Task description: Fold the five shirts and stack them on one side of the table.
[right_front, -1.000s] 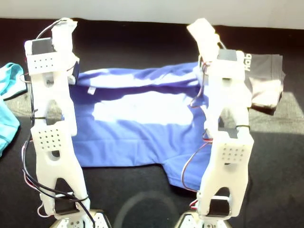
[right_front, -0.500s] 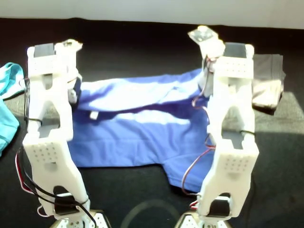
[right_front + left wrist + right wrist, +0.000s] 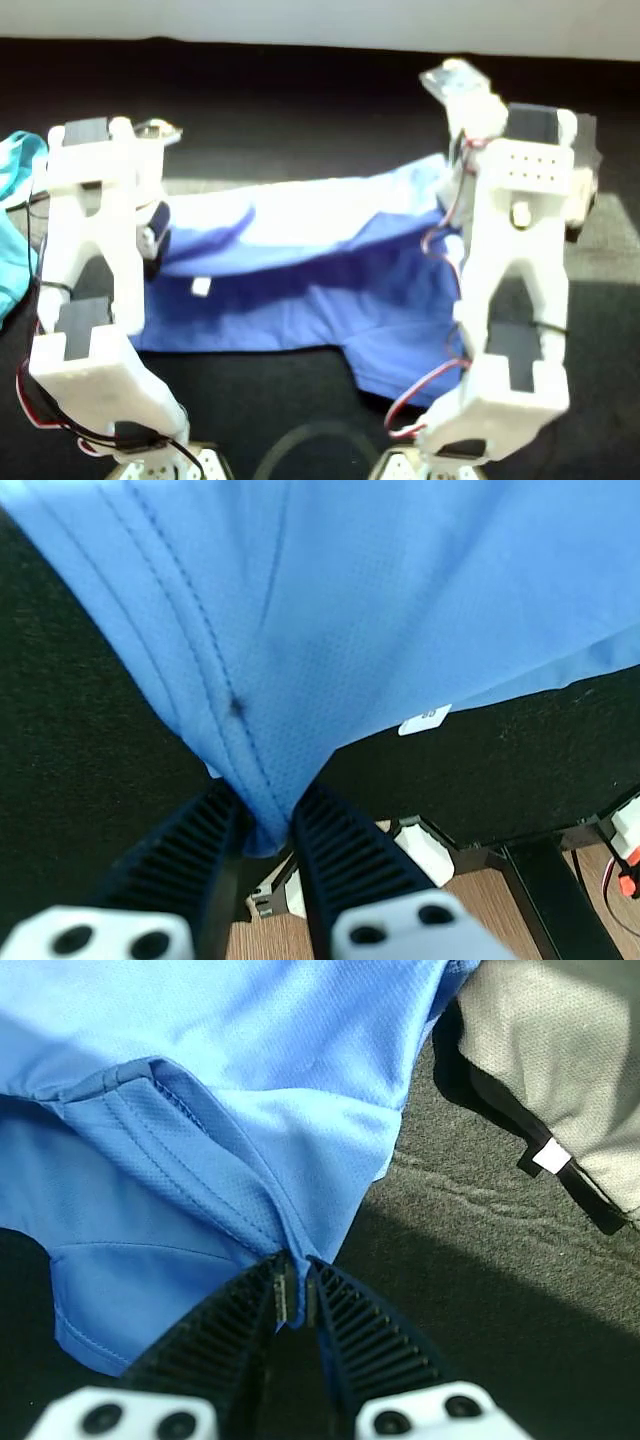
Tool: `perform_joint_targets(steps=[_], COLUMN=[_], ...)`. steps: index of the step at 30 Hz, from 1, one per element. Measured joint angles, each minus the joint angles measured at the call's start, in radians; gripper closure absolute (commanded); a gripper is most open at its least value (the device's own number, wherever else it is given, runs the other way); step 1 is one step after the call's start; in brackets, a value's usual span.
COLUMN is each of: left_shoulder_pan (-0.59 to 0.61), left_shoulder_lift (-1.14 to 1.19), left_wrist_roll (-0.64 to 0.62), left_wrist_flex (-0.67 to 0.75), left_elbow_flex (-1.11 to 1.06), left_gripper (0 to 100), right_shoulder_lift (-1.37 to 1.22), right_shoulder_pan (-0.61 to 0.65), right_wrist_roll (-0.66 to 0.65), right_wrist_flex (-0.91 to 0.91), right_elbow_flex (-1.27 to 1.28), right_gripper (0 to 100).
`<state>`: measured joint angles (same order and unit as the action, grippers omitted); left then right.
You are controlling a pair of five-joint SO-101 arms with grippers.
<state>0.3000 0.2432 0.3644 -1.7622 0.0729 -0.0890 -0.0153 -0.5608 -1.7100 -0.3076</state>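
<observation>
My left hand (image 3: 265, 818): clamped on one edge of the blue mesh-knit shirt (image 3: 330, 300).
My right hand (image 3: 296, 1285): clamped on the opposite edge.
Shirt: held parts lifted, the rest on the dark worktop (image 3: 300, 110).
Risk: an uneven pull could slip the hem free and skew the fold.

Shirts: three in sight.
- one blue shirt (image 3: 300, 270)
- one grey shirt (image 3: 560, 1080)
- one teal shirt (image 3: 12, 230), cut off by the frame edge

Arms: two, a left arm (image 3: 95, 250) and a right arm (image 3: 515, 270).

Grippers: two, a left gripper (image 3: 265, 815) and a right gripper (image 3: 296, 1275).

White tags: two, one on the blue (image 3: 200, 287) and one on the grey (image 3: 552, 1158).

Table (image 3: 300, 110): one, black-topped.
</observation>
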Motion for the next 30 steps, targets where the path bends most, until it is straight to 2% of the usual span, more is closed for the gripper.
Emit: perform_joint_targets(steps=[9,13,21,26,30], left_shoulder_pan=[0.069,0.077,0.077,0.077,0.084], left_shoulder_lift=[-0.011,-0.011,-0.015,-0.015,-0.015], left_wrist_roll=[0.057,0.058,0.058,0.063,0.063], left_wrist_flex=[0.046,0.058,0.206,0.209,0.155], left_elbow_flex=[-0.155,-0.201,-0.344,-0.362,-0.347], left_gripper=[99,99,99,99,99], right_shoulder_lift=[0.511,0.69,0.821,0.824,0.824], right_shoulder_pan=[-0.052,-0.087,-0.117,-0.166,-0.203], right_wrist_roll=[0.0,0.0,-0.037,-0.064,-0.112], right_wrist_flex=[0.255,0.307,0.31,0.292,0.239], right_elbow_flex=[0.733,0.937,1.111,1.112,1.079], right_gripper=[99.2,99.2,99.2,99.2,99.2])
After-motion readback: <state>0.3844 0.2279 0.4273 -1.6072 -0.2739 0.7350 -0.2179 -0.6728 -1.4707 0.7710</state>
